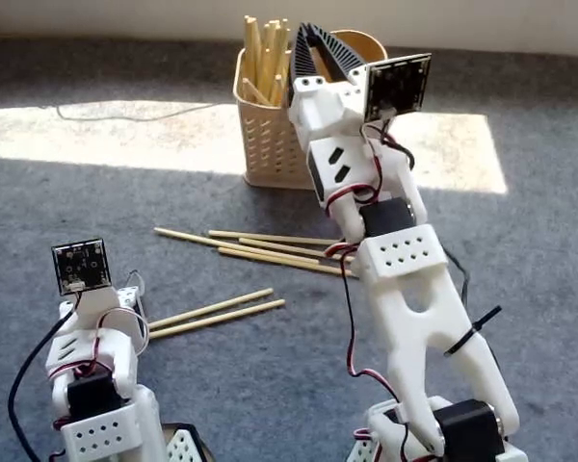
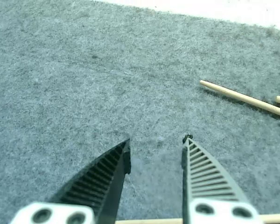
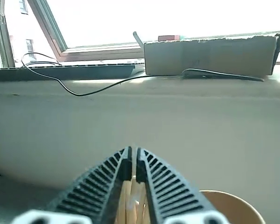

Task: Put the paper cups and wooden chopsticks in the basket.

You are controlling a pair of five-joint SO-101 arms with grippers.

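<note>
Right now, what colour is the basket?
The basket is pale cream, seen best in the high view.

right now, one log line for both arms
right gripper shut over basket | left gripper open over carpet | loose chopsticks on carpet

The high camera sat above and behind the two arms and looked down and forward over the grey carpet (image 1: 520,250). It took in the basket (image 1: 270,144) at the far side and the loose chopsticks (image 1: 260,248) midway.

The left wrist camera pointed steeply down, close to the carpet (image 2: 84,70), past the left gripper (image 2: 157,140). It shared the ends of the loose chopsticks (image 2: 242,98) with the high view.

The right wrist camera faced almost level, past the right gripper (image 3: 133,150), towards the wall (image 3: 200,130) and the window (image 3: 177,18). It sat near the basket's top, and it shared the cup (image 3: 233,205) rim with the high view.
</note>
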